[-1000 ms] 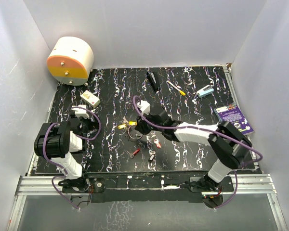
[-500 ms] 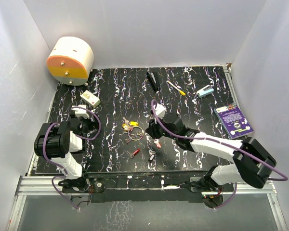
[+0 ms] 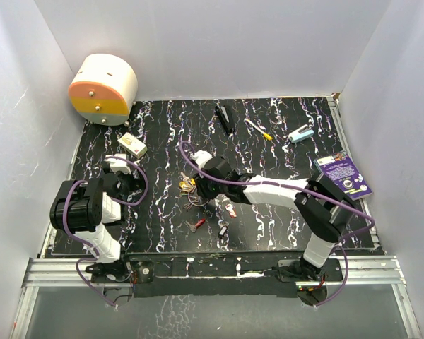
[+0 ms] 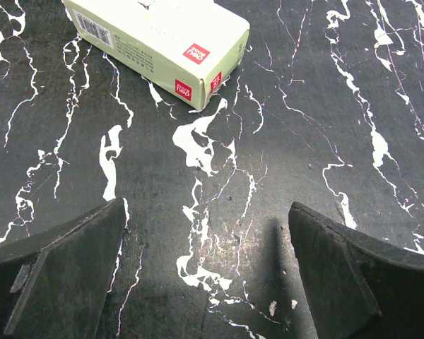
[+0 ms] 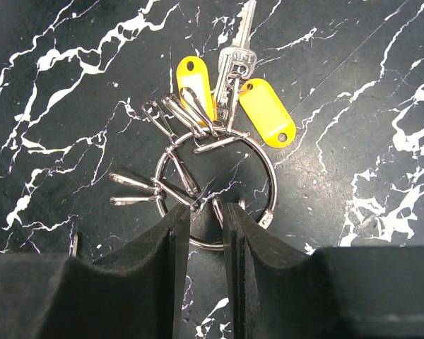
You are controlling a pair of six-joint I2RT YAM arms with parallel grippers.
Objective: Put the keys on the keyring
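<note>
From above, the right arm is lying stretched toward 9 o'clock across the black marbled table (image 3: 283, 226), and the right gripper (image 3: 203, 185) is sitting over the keyring (image 3: 195, 200) near the table's middle. Yellow-tagged keys (image 3: 186, 185) are lying at the ring's 11 o'clock. A pink-headed key (image 3: 230, 209) is resting at its 4 o'clock, with a red-headed key (image 3: 198, 223) at 6 and a black-headed key (image 3: 222, 229) at 5, all apart from the ring. The left gripper (image 3: 120, 176) is hanging at the 9 o'clock side, below a small box (image 3: 132, 145).

Through the left wrist camera, the left gripper (image 4: 206, 212) is standing spread wide with nothing between its fingers (image 4: 63, 268); the box (image 4: 162, 42) is lying at 12 o'clock, well clear.

Through the right wrist camera, the right gripper (image 5: 206, 212) is showing only a narrow slit between its fingers (image 5: 152, 275), clamping nothing. The keyring (image 5: 272, 185) is lying flat, its near rim passing under the tips. The yellow-tagged keys (image 5: 267, 113) are fanning out at 12 o'clock, hooked on the ring, with small wire clips (image 5: 131, 191) at 9 o'clock.
</note>
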